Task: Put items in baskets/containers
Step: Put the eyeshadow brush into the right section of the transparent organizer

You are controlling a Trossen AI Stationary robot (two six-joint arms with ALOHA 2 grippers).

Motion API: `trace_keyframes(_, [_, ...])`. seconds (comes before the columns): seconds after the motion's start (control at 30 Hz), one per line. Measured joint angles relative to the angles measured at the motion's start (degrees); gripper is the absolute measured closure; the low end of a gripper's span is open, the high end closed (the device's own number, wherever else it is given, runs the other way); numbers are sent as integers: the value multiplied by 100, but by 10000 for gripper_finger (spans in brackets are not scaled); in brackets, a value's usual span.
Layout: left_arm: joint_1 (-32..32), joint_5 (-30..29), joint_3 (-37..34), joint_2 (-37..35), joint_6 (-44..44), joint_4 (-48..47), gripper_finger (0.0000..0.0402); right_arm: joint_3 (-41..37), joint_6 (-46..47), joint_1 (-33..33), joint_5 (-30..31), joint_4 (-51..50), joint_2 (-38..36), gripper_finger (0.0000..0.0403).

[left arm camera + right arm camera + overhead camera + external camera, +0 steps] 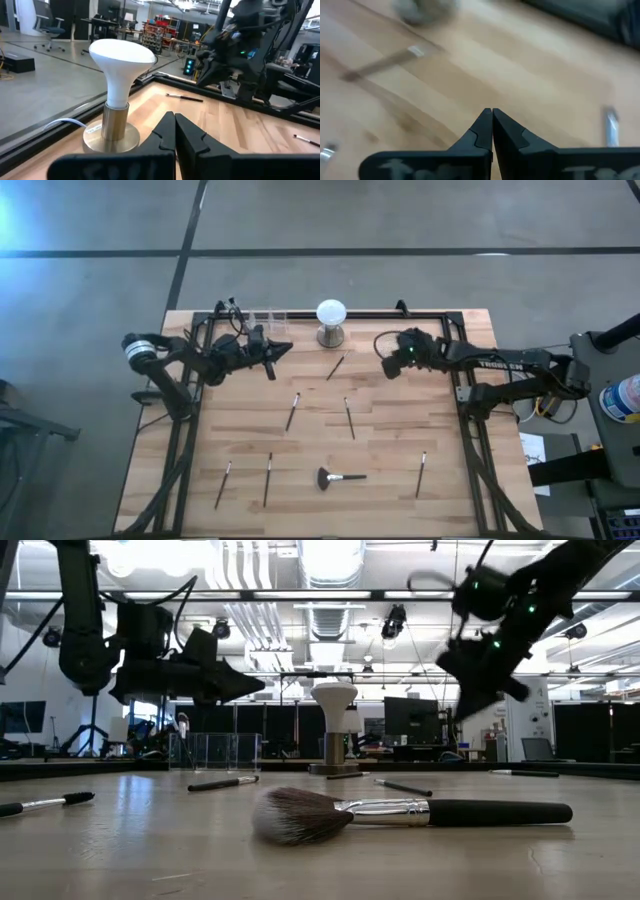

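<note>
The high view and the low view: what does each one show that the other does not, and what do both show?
Only the high view shows all six slim brushes spread over the wooden table. Only the low view shows the room behind and the fan brush close up, side-on. Both show the white globe, the clear cups, and the left claw and right claw above the table.

Right wrist view blurred; brush [385, 62] smeared, lamp base barely discernible.

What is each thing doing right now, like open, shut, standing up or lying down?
Left pincer: shut, holding nothing, raised near the cups.
Right pincer: shut, holding nothing, above the table.
Clear cups: upright.
Fan brush: lying flat.
Slim brushes: lying scattered.
White globe lamp: standing upright.
</note>
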Motion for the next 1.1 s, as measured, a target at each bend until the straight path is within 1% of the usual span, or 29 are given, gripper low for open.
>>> trace_keyframes(0.17, [0,33,0,0,0,-3,401,-25,131,-972,-482,-702,10,386])
trace_keyframes(0.33, [-6,151,-1,0,0,-11,401,-20,-91,-1912,-1048,-777,66,353])
trace_keyframes(0.5, [-7,151,-2,0,0,-11,401,62,-261,-2537,-1089,-794,325,313])
trace_keyframes(0.63, [-9,151,-2,0,0,-11,401,185,-330,-2760,-1071,-801,681,290])
trace_keyframes(0.8, [-9,151,-2,0,-15,-12,401,535,-409,-2797,-969,-1068,1193,270])
trace_keyframes(0.97, [-9,162,-4,0,-11,-20,401,791,-541,-2795,-967,-1164,1489,259])
trace_keyframes(1.1, [-9,172,-4,0,-14,-21,401,979,-681,-2806,-979,-1169,1674,261])
